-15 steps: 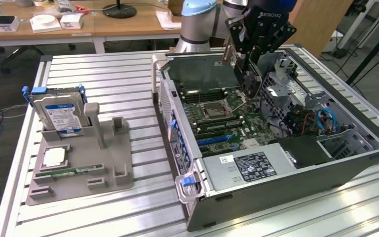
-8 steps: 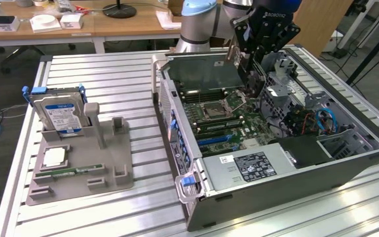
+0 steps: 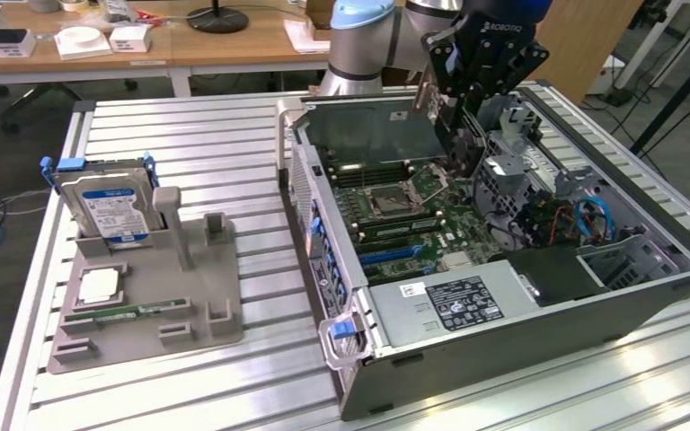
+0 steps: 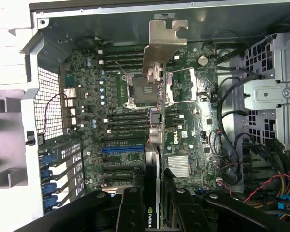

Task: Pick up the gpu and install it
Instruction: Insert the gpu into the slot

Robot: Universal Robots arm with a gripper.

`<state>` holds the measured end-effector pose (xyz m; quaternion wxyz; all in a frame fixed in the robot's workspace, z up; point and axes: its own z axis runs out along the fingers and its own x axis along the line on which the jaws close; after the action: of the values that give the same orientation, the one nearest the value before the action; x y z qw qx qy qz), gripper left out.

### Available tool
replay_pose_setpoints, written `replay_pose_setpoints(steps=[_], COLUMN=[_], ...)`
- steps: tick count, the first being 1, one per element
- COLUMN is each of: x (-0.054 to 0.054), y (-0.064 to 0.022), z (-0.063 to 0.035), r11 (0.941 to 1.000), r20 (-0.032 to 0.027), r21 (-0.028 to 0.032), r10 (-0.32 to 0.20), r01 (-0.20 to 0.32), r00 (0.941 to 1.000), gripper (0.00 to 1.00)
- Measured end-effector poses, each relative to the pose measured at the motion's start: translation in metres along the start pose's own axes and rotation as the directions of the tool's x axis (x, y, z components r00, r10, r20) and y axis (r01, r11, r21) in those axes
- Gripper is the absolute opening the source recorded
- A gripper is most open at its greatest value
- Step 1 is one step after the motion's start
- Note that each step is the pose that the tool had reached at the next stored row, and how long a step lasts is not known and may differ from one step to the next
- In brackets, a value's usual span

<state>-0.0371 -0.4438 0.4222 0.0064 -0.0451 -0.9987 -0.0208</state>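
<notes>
Over motherboard (image 4: pixel 111 96), downward gripper (image 4: pixel 157 212) around gpu (image 4: pixel 162 48).

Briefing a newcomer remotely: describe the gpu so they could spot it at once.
Find the open computer case on the slatted table. Above its motherboard the gripper holds the gpu on edge: a thin card with a silver bracket at one end, unlike the boxy hard drive in the grey fixture.

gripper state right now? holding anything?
Gripper: closed on the gpu, holding it above the motherboard.
</notes>
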Motion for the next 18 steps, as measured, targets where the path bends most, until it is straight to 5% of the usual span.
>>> replay_pose_setpoints(steps=[18], x=[0.0002], y=[0.0005], z=[0.0000], r11=[1.0000], r20=[0.0001], r21=[0.0015], r10=[0.000], r01=[0.000], r00=[1.0000], gripper=[0.26])
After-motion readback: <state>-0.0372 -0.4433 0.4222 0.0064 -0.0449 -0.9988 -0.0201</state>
